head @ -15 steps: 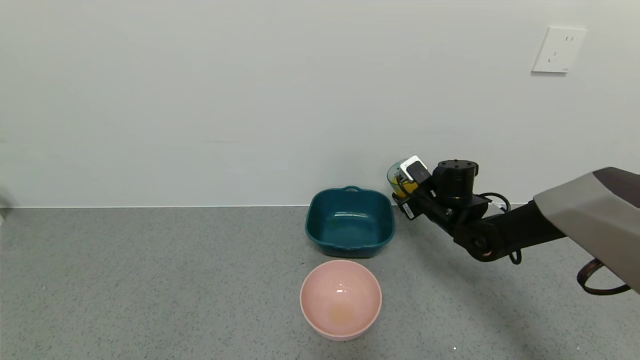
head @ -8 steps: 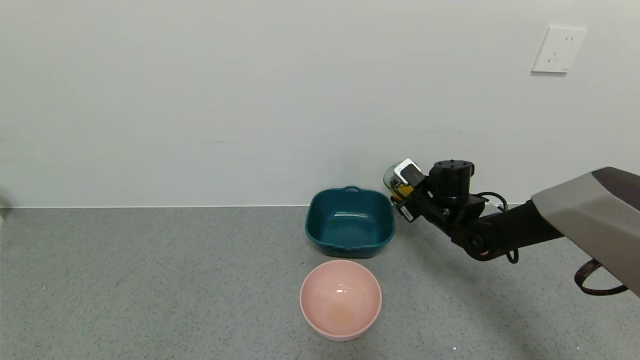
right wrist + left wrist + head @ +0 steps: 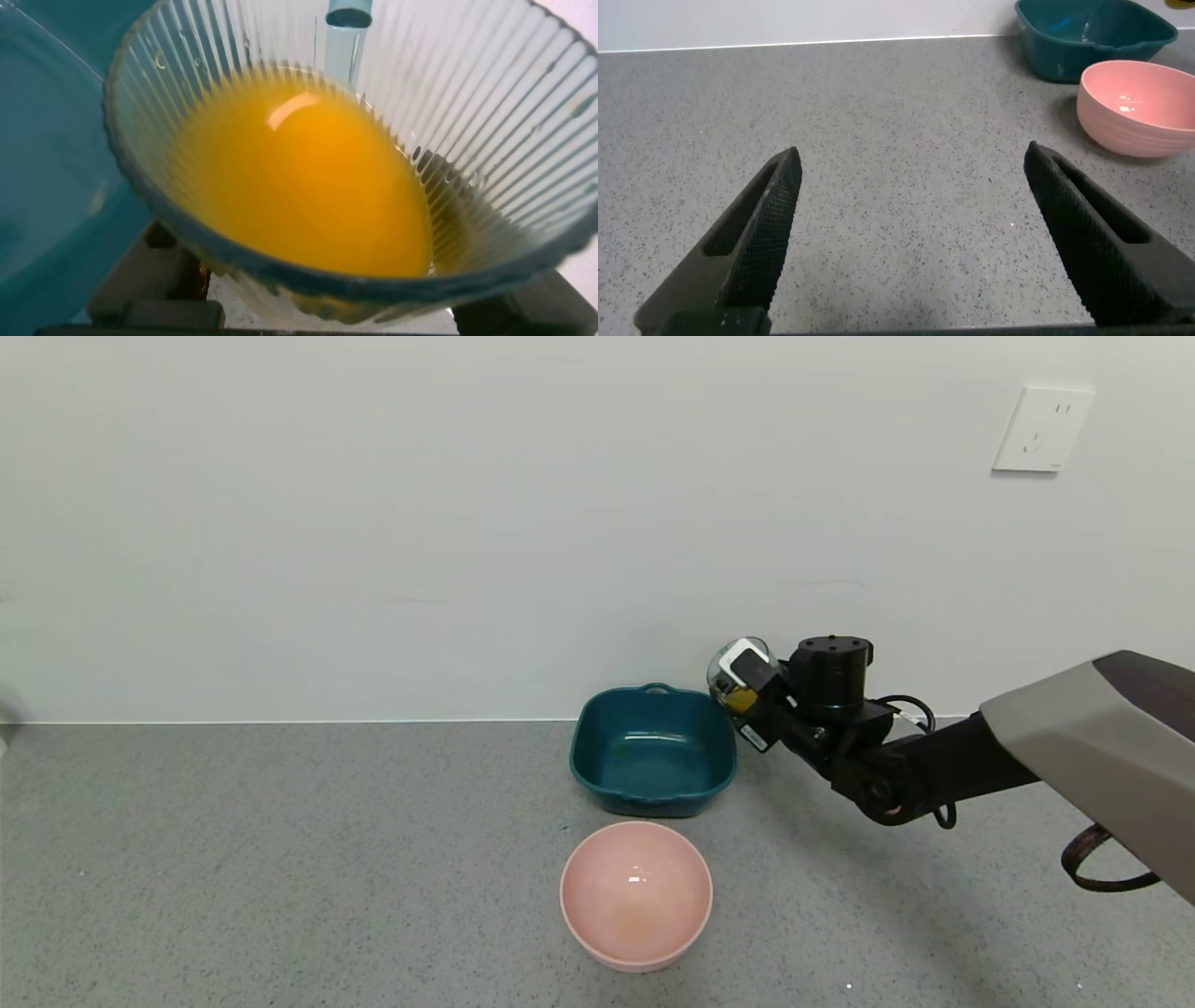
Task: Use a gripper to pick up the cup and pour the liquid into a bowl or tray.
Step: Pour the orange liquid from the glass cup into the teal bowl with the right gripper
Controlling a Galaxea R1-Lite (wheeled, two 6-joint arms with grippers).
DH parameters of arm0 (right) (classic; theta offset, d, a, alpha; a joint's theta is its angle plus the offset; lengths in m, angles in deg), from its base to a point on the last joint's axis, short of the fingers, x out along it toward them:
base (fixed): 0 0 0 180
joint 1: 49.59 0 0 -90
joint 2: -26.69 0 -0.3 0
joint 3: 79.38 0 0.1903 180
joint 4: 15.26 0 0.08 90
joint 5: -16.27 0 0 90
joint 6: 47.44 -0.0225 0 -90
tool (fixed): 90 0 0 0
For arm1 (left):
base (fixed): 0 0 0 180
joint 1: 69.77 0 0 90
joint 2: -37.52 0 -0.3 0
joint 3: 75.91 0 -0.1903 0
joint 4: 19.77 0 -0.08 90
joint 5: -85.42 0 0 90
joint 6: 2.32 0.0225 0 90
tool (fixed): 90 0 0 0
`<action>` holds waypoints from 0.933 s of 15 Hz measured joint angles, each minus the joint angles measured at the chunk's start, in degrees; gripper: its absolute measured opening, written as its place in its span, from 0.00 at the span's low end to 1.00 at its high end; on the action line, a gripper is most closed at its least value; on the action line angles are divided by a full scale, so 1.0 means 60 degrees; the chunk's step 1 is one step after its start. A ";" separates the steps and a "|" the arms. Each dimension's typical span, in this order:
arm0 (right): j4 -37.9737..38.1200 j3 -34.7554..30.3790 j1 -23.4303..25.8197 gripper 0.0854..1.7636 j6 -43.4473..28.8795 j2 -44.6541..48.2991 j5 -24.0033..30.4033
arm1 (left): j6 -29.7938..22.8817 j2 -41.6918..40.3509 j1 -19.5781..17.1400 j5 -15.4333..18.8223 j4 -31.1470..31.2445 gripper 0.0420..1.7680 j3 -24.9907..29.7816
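Head view: the right hand (image 3: 738, 695) is closed on the cup (image 3: 733, 674) and holds it in the air just beside the teal dish (image 3: 653, 751), at the dish's right rear corner, clear of the worktop (image 3: 280, 859). The cup is tipped toward the dish, its mouth leaning over the rim. The liquid (image 3: 741, 699) shows orange through the cup wall. The right arm reaches in low from the right of the dish, forearm sloping down, wrist cocked up and rolled toward the dish. The pink bowl (image 3: 637, 894) stands in front of the dish, apart from it.

Judgement: the step in hand is bringing the lip over the dish and starting the pour. Done well, the lip should sit clearly inside the rim before the roll deepens, and the tilt should grow slowly so that the stream falls in the dish, not on its edge.

Left wrist view: the left hand (image 3: 910, 238) hangs over bare worktop well to the left of the dish, fingers spread wide, holding nothing.

Right wrist view: the liquid sits short of the tilted cup's lower lip, with the dish's teal interior directly beyond; nothing spills yet.
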 joint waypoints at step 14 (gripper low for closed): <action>0.0006 0.0457 -0.0104 0.77 0.2481 -0.0463 -0.0404 | 0.0004 0.0000 0.0000 -0.0004 0.0000 0.97 0.0000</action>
